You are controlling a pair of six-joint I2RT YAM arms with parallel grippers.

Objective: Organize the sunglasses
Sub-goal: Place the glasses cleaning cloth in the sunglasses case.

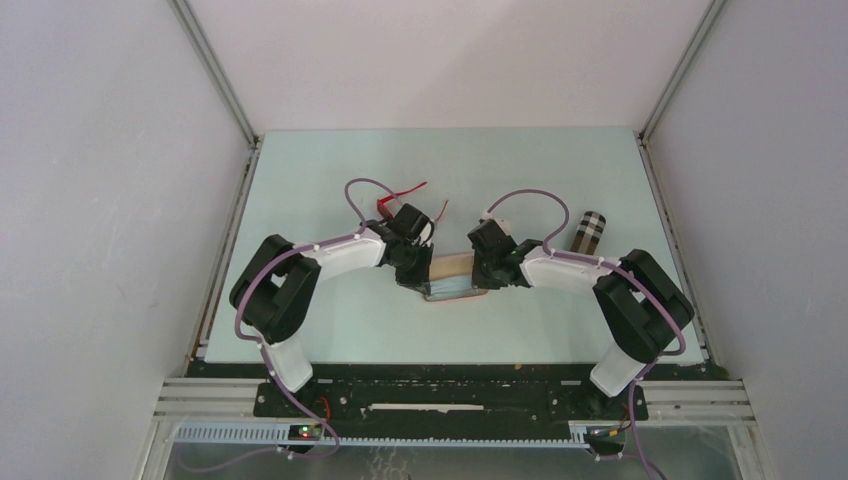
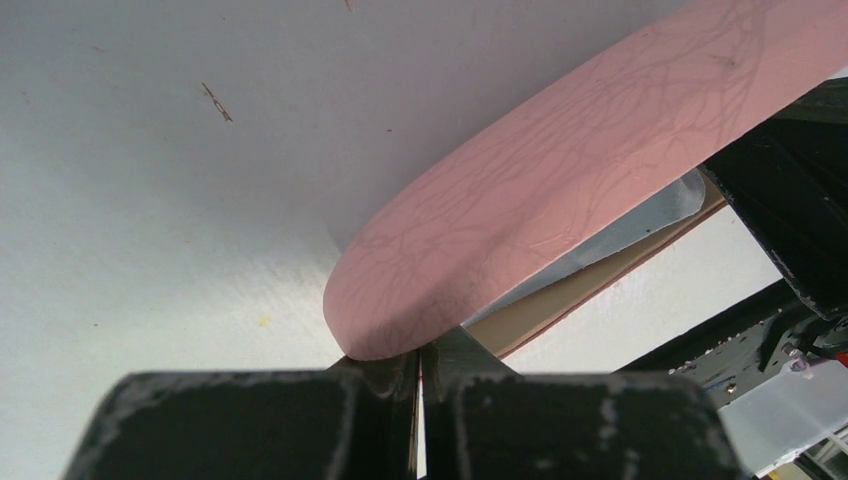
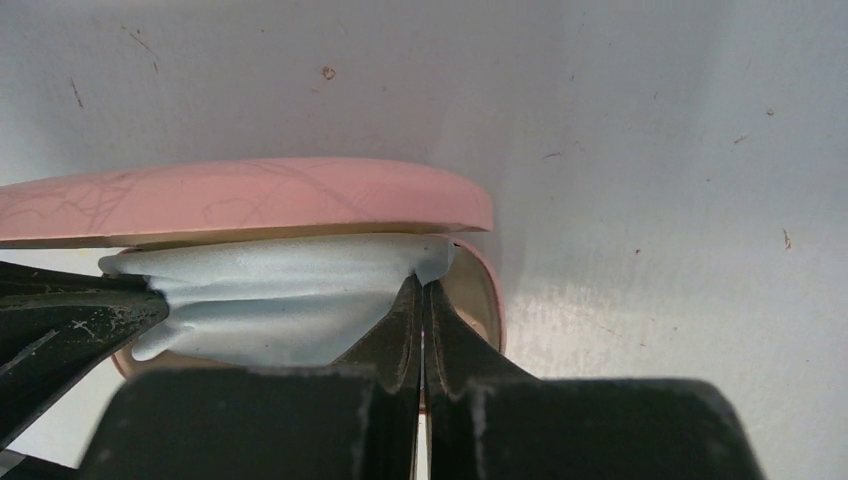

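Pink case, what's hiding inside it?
A crumpled pale blue cloth fills the open pink oblong case, between its lid and its bottom. Anything under the cloth is covered, so I cannot tell what else is in there.

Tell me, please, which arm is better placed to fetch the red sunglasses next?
Probably left. The red sunglasses lie just beyond the left gripper, while the right gripper sits across the pink case, pinching the pale blue cloth.

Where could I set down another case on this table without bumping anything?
The far strip of table behind the red sunglasses and plaid case is bare, and so is the near strip before the pink case. The centre is crowded: the left gripper and right gripper, which pinches the cloth, meet at that case.
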